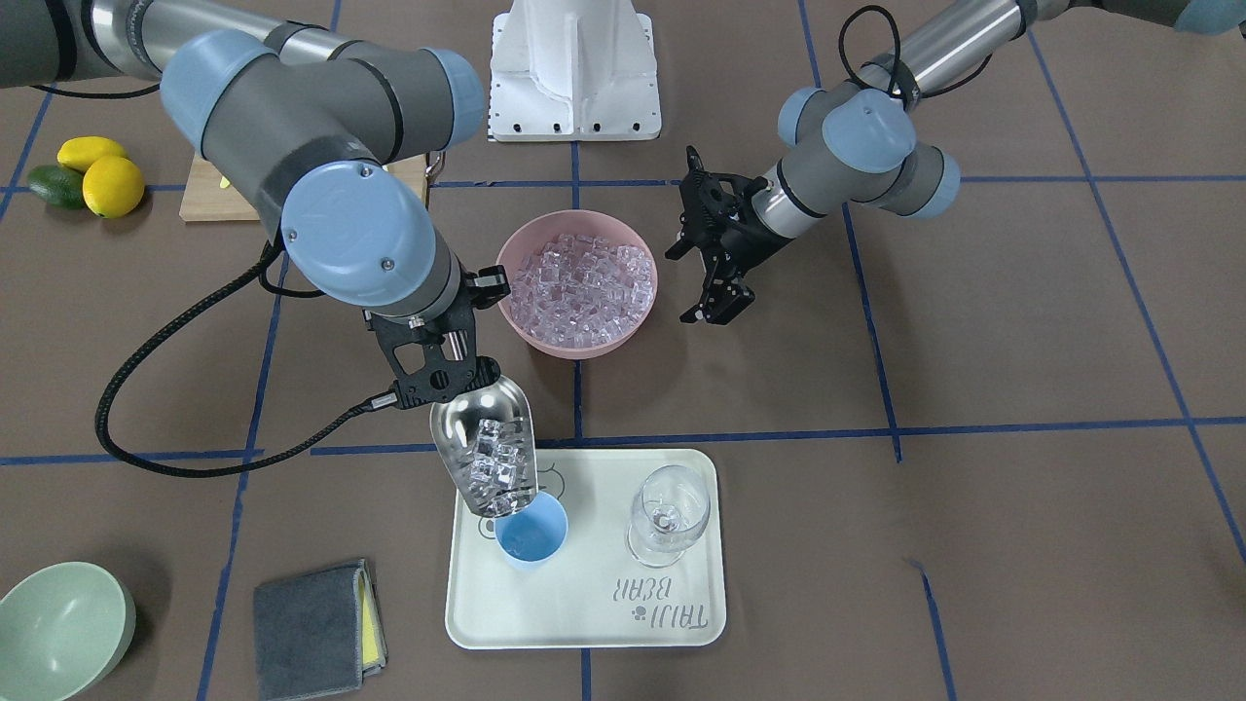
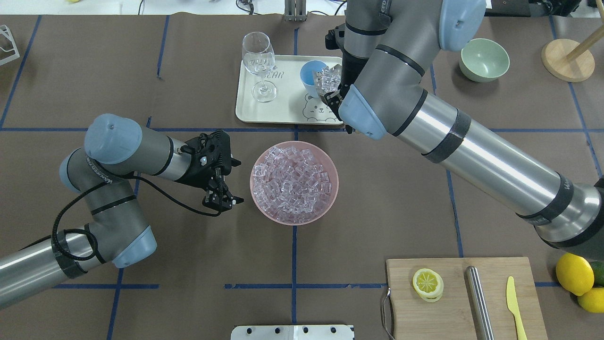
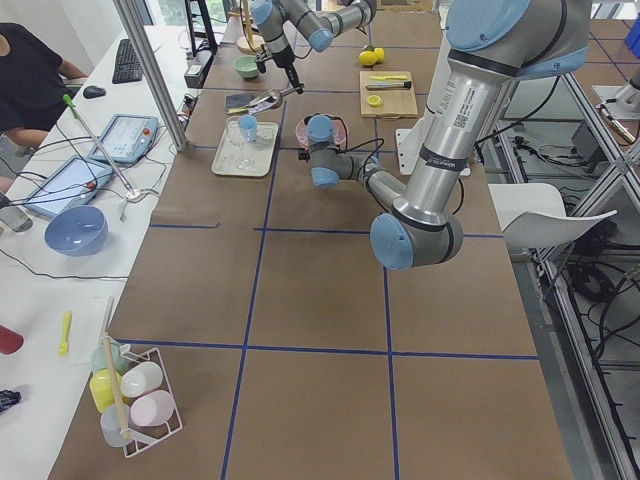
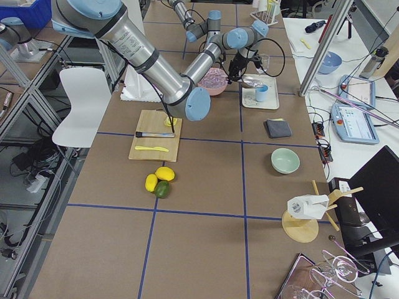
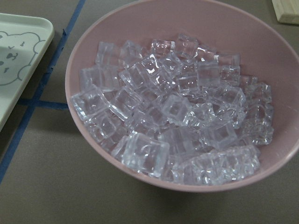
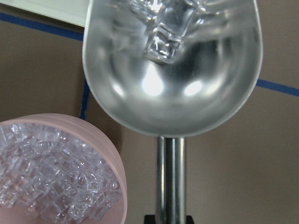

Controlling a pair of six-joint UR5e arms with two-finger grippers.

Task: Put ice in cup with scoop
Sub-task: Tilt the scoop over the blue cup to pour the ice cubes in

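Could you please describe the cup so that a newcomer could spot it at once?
Find the cream tray with the bear drawing, next to the pink bowl. Two vessels stand on it: the cup is the short, light-blue, handleless one at the mouth of the steel scoop, not the clear stemmed wine glass beside it.

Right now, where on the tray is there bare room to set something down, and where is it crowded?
Free: the tray strip on the operators' side of the cup and wine glass, and the gap between those two. Crowded: the robot-side corner, where the scoop of ice, held by the right gripper, tips over the cup.
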